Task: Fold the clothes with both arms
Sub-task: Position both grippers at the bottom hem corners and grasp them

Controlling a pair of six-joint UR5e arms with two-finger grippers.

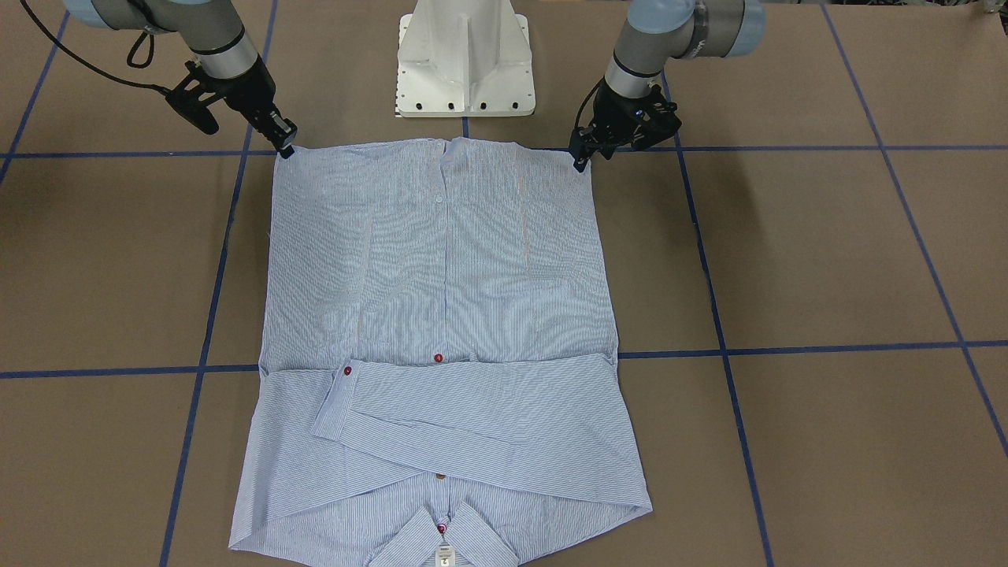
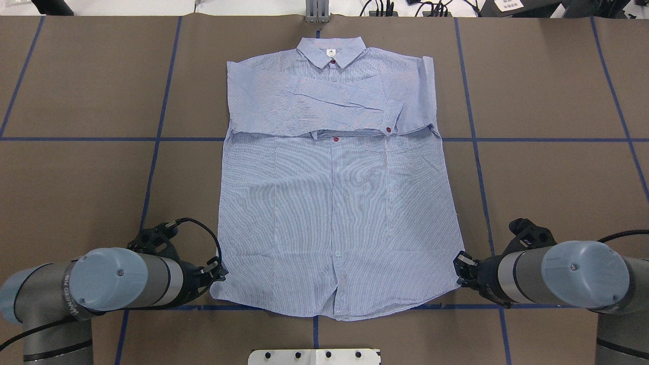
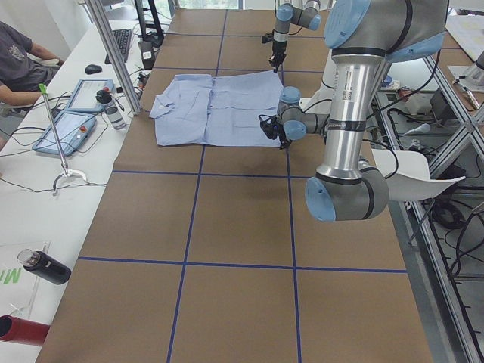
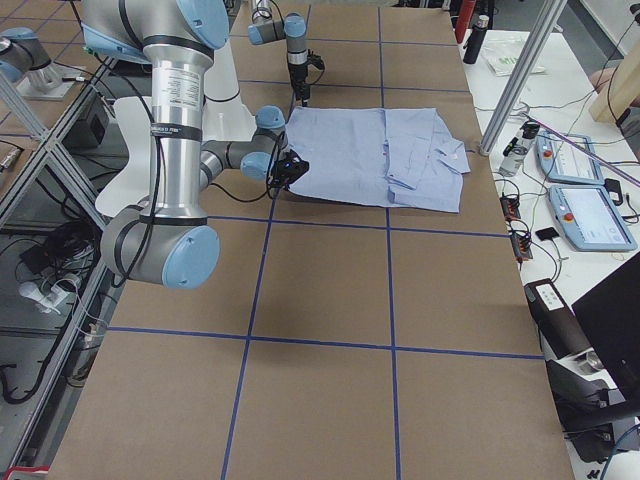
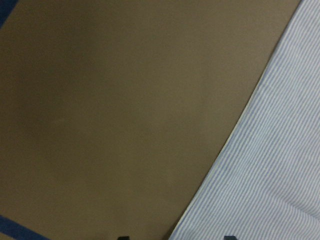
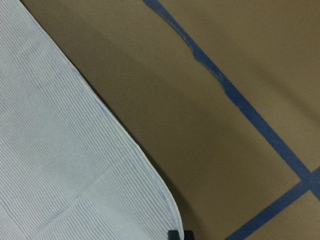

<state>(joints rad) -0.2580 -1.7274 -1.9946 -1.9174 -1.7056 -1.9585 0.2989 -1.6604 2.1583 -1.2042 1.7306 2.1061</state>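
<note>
The light blue striped shirt [image 1: 441, 276] [image 2: 334, 203] lies flat, buttoned front up, its collar [image 2: 332, 50] away from the robot. Both sleeves are folded across the chest. My left gripper [image 2: 219, 271] [image 1: 581, 161] is low at the hem's left corner. In the left wrist view its fingertips [image 5: 122, 238] stand apart, open, with the shirt's edge [image 5: 270, 175] between them. My right gripper [image 2: 459, 263] [image 1: 285, 150] is at the other hem corner. Its tips [image 6: 180, 234] meet right at the cloth's rounded corner [image 6: 60, 165], shut on it.
The white pedestal base [image 1: 465, 63] [image 2: 314, 356] stands just behind the hem. Blue tape lines [image 2: 152, 167] cross the brown table. A person [image 3: 19, 64], tablets [image 3: 72, 125] and a bottle [image 3: 113, 113] are along the far table side beyond the collar.
</note>
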